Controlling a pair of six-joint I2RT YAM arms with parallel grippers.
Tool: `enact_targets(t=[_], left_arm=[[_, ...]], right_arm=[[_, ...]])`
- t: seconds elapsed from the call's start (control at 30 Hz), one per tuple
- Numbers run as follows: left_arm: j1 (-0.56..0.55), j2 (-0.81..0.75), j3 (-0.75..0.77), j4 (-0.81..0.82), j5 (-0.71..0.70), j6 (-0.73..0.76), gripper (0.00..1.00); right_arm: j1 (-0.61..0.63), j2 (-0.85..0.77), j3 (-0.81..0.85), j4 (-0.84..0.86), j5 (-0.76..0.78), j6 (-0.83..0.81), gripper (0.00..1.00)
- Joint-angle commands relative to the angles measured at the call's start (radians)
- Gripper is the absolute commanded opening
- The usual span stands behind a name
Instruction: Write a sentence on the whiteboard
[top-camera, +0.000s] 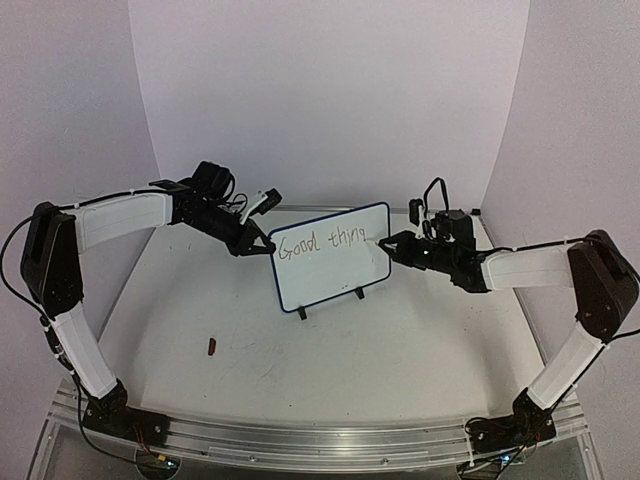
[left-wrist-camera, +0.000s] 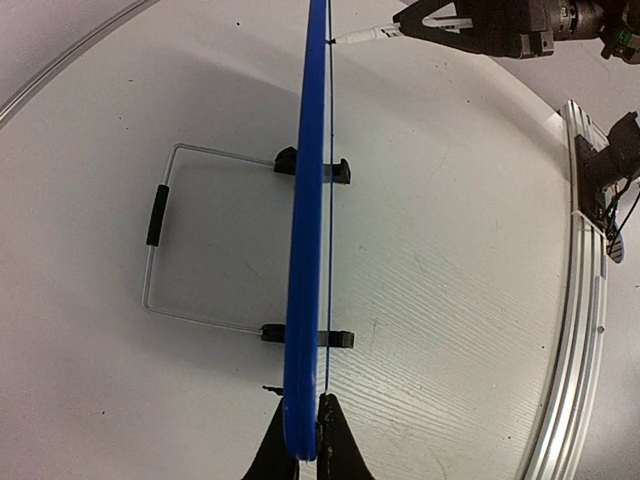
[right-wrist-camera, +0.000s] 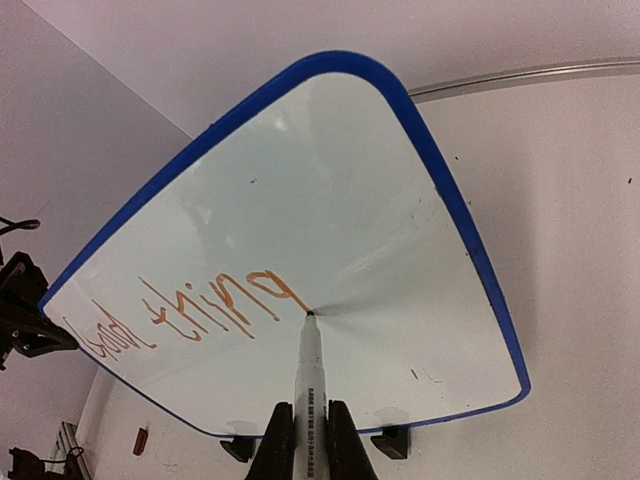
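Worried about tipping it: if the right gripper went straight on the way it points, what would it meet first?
The whiteboard: the marker held in the right gripper touches its face with its tip.

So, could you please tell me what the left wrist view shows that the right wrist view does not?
Only the left wrist view shows the wire stand behind the whiteboard, seen edge-on there. Only the right wrist view shows the board's face with the sentence, so far "Good thing", and a small red object on the table. Both show the board's black feet, the left gripper clamped on its edge, and the right gripper holding the marker with its tip on the board.
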Motion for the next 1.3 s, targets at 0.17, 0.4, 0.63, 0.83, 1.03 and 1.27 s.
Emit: enact_targets(t=[0.17,0.4,0.63,0.83,1.03,1.27], left_arm=[[-0.009,0.052,-0.007,-0.084,-0.123,0.058,0.00],[-0.010,0.050,-0.007,-0.083,-0.124,0.058,0.00],[-0.009,0.050,-0.007,-0.083,-0.124,0.057,0.00],[-0.009,0.049,-0.007,-0.084,-0.127,0.058,0.00],[-0.009,0.049,-0.007,-0.083,-0.127,0.058,0.00],[-0.010,0.049,-0.007,-0.083,-0.127,0.057,0.00]], right_arm=[[-0.001,0.041,-0.027,0.019,0.005,-0.004,0.00],[0.009,0.063,-0.008,0.019,-0.011,-0.002,0.00],[0.018,0.034,0.003,0.034,-0.033,0.014,0.00],[0.017,-0.089,-0.040,0.061,-0.076,0.044,0.00],[0.017,-0.214,-0.092,0.034,-0.036,0.033,0.00],[0.017,-0.177,-0.057,0.012,0.049,0.022,0.00]])
